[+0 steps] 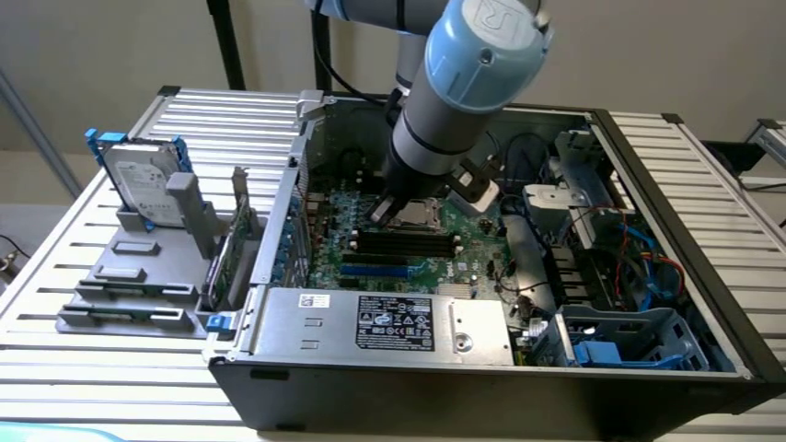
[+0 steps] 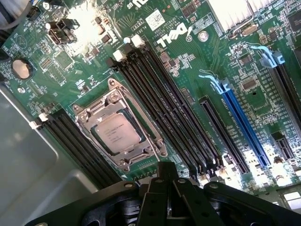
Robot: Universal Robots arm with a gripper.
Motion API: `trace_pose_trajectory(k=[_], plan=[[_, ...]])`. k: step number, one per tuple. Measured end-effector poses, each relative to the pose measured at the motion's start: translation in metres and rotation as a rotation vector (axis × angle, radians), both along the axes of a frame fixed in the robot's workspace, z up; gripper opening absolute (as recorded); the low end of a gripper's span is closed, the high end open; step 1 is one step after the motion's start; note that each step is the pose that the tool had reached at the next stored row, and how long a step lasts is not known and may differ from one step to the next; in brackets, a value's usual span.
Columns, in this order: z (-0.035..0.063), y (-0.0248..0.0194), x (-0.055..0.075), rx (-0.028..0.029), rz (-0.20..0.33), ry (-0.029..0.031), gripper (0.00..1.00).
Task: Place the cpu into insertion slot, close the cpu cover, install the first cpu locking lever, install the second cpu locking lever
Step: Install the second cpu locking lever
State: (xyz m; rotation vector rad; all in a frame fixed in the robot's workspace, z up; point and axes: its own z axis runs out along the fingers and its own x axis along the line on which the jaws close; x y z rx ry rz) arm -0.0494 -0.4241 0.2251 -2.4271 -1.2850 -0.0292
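Note:
The cpu (image 2: 116, 133) lies flat in the insertion slot (image 2: 156, 149) on the green motherboard (image 2: 188, 56), its silvery face showing through the window of the cpu cover (image 2: 99, 110). The cover is folded down flat over the chip. My gripper (image 2: 165, 167) hangs just beside the socket's corner, its black fingers pressed together, shut with nothing between them. In the exterior view the arm reaches down into the open computer case, with the gripper (image 1: 396, 212) right beside the socket (image 1: 430, 215).
Long black memory slots (image 2: 164, 94) flank the socket on both sides. A blue expansion slot (image 2: 240, 127) and a silver heatsink (image 2: 230, 12) lie further off. A power supply (image 1: 381, 322), cables (image 1: 639, 249) and case walls hem the board. A hard drive (image 1: 142, 180) stands outside.

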Motion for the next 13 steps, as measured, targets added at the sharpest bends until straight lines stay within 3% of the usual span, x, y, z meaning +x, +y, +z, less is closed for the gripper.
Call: trace_pose_trajectory(k=[5,13], plan=[[-0.0050,0.0000,-0.0009,0.0033,-0.001,-0.0011,0.11],[-0.0103,0.0014,-0.0011,0.0038,-0.001,-0.0022,0.11]])
